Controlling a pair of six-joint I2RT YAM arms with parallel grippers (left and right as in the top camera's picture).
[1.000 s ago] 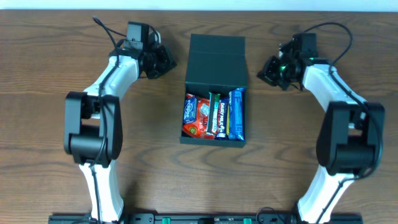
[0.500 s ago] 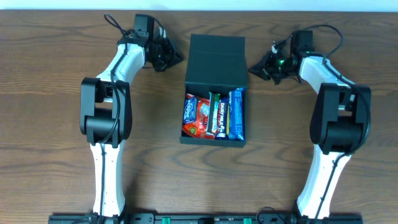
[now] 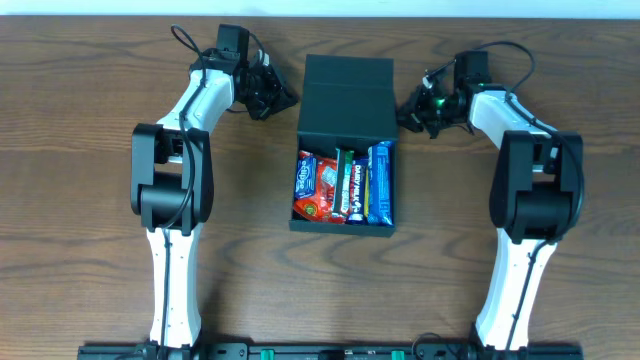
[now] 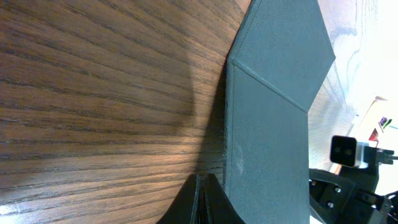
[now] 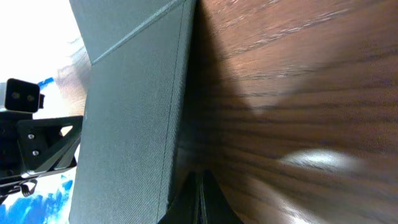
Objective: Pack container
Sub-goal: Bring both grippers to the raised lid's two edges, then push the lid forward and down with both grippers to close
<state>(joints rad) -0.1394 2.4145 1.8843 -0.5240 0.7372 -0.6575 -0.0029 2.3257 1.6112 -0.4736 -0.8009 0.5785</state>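
Overhead, at the centre of the table (image 3: 80,150): dark square container (image 3: 347,95), lid thrown back toward 12 o'clock, open half toward 6 o'clock filled edge to edge with snack packets (image 3: 345,185). No change in box or packets over the last second.

Changed instead: both arms swung inward, with the left gripper (image 3: 282,98) now just beside the lid's 9 o'clock edge and the right gripper (image 3: 408,112) just beside its 3 o'clock edge, each nearer than a second ago. Both pinched fully closed, holding nothing.

Borne out from the left wrist: closed fingertips (image 4: 193,202) low over the wood, close against the container's side; touching or not, cannot tell. Same from the right wrist: closed fingertips (image 5: 189,202) right beside the dark wall.

Probably means filling finished and closing in hand, with shut fingers placed to nudge the flap from both sides.

Further out: cables (image 3: 520,50) trailing behind each wrist toward 12 o'clock, well apart from the box. Nothing seen between grippers and lid. Possible snag: tall packets catching the flap on its way down; height hard to judge from above.
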